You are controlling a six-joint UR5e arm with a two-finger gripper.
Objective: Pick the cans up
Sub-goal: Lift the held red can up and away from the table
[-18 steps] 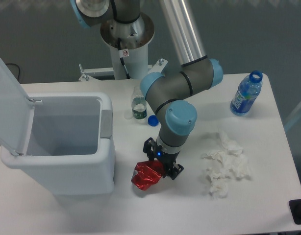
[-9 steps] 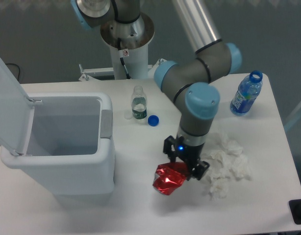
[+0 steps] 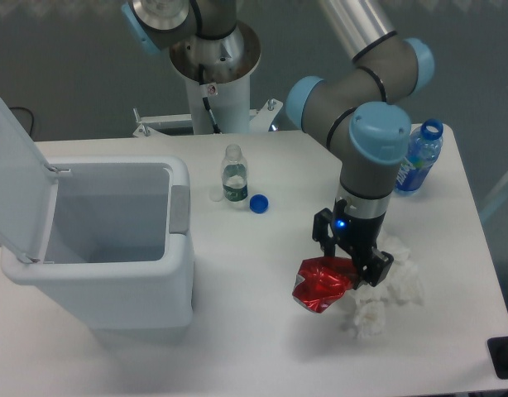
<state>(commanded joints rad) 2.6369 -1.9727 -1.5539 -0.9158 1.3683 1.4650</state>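
The can [image 3: 322, 284] is a shiny red, dented metal can with silver glints. My gripper [image 3: 347, 266] is shut on its upper right part and holds it above the white table [image 3: 262, 347], right of the bin and just left of the tissue paper. The can hangs down and to the left of the fingers. The arm's wrist hides the top of the can.
A white open-lid bin [image 3: 113, 240] stands at the left. A small clear bottle [image 3: 233, 175] and a blue cap [image 3: 258, 203] stand behind the middle. A blue-capped plastic bottle [image 3: 418, 157] stands at the far right. Crumpled white tissue paper [image 3: 386, 289] lies under my gripper's right side.
My gripper has moved to the right with the red can in it, from beside the bin to over the tissue paper's left edge, and the can sits a little higher.
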